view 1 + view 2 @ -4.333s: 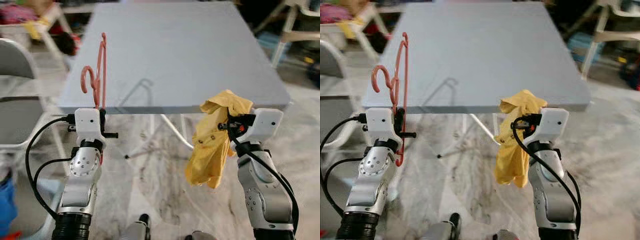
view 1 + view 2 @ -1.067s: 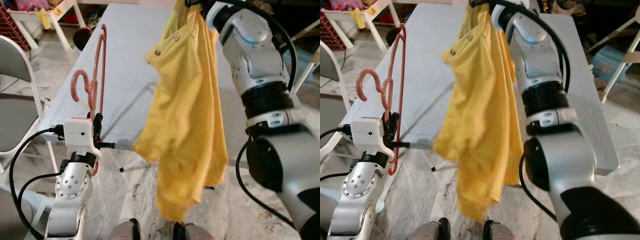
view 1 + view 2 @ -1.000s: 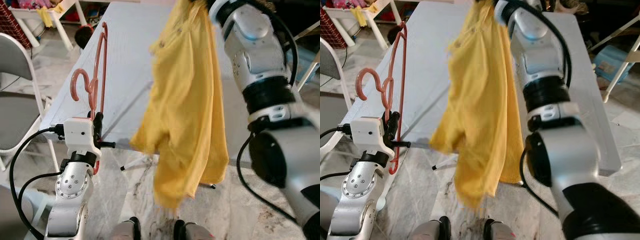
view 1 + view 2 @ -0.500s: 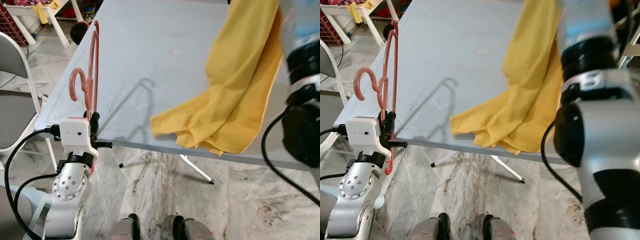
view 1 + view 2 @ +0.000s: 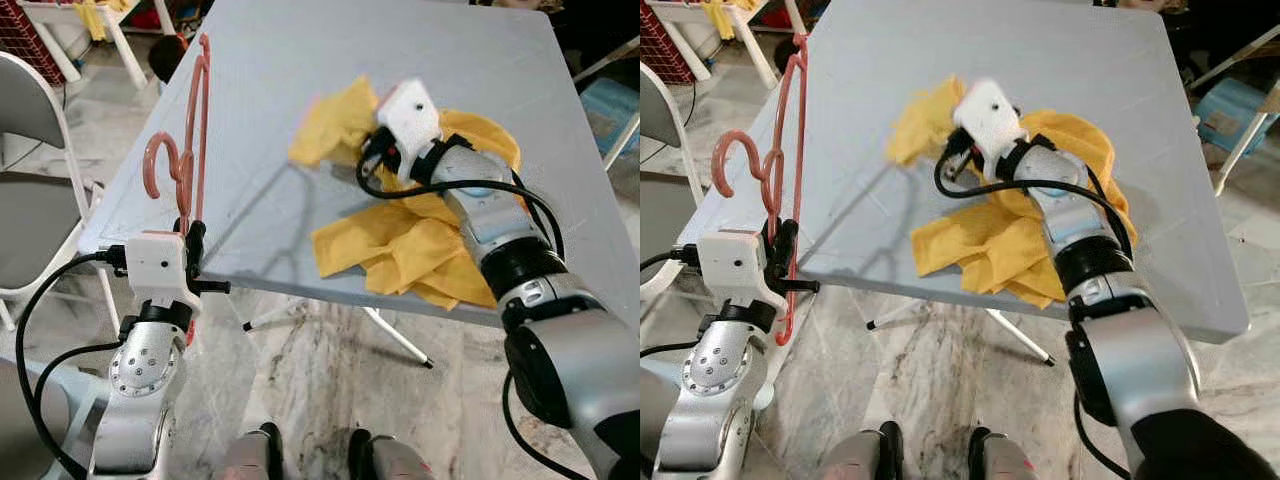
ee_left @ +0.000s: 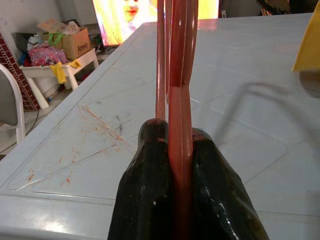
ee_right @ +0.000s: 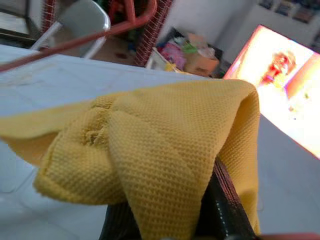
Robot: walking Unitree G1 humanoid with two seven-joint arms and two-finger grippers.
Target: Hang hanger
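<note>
A salmon-pink hanger (image 5: pixel 190 150) stands upright beside the near left corner of the grey table (image 5: pixel 300 50). My left gripper (image 5: pixel 192 245) is shut on its shoulder near the hook, and the left wrist view shows the hanger (image 6: pixel 177 75) pinched between the black fingers (image 6: pixel 150 190). A yellow shirt (image 5: pixel 420 240) lies crumpled on the table's near right part. My right gripper (image 5: pixel 375 158) reaches over the table and is shut on a bunch of the shirt (image 7: pixel 150 145) low above the tabletop. The cloth covers most of its fingers.
A grey folding chair (image 5: pixel 30 180) stands to the left of the table. A small white table (image 5: pixel 90 20) is at the back left and a blue box (image 5: pixel 610 100) at the right. The table's legs (image 5: pixel 395 335) cross over the marble floor in front of my feet (image 5: pixel 260 450).
My right arm has come down from overhead and laid the hanging yellow shirt onto the tabletop, where it now lies crumpled. The left gripper with the hanger has stayed put.
</note>
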